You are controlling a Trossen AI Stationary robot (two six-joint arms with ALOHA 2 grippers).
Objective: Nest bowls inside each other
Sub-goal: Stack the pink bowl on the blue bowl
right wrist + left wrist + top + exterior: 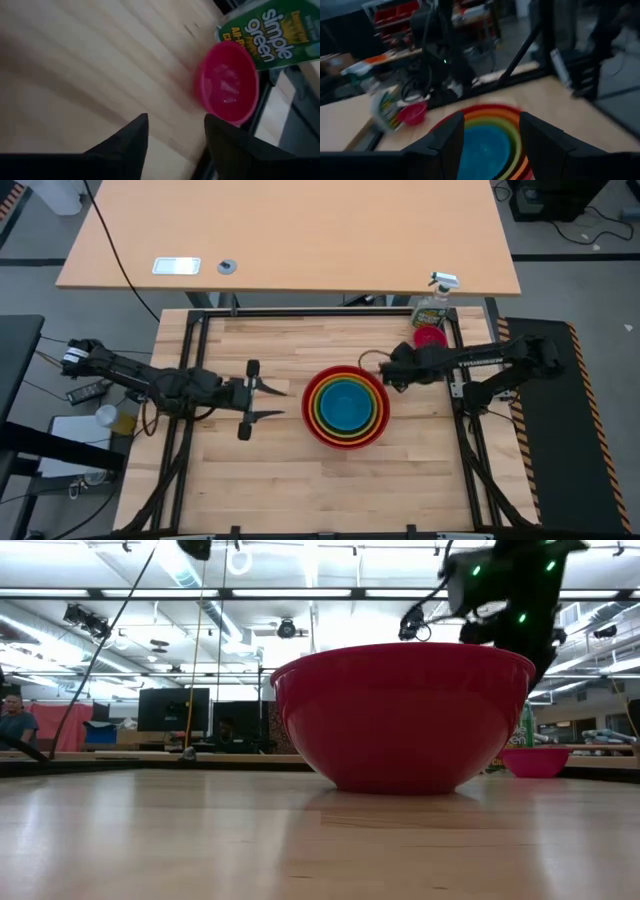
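- Bowls from above: five sit one inside the other near the middle of the table (220, 480), the red bowl (346, 408) outermost, then the orange bowl (346, 383), the yellow bowl, the green bowl (346, 423), and the blue bowl (346, 404) in the middle. The little pink bowl (430, 337) sits alone by the far right corner, just beside the spray bottle (433, 305). My right gripper (385, 368) is between the stack and the pink bowl, so that arm is the nearer one. My left gripper (268, 402) waits on the stack's other side, jaws half open, holding nothing.
- From table height: the red bowl (402, 715) looks round, smooth and shiny. The pink bowl (535, 761) is small, behind it and to its right. My right arm hangs dark above them.
- From my left wrist: the rainbow rings lie just past my half-open fingers (440, 150), and the pink bowl (412, 113) is well beyond, next to the bottle (382, 107).
- From my right wrist: the pink bowl (227, 89) is near, ahead and off to one side of my fingers (127, 142). They stand apart and empty. It is round all over, so any side of the rim should do. I think I must turn toward it next.
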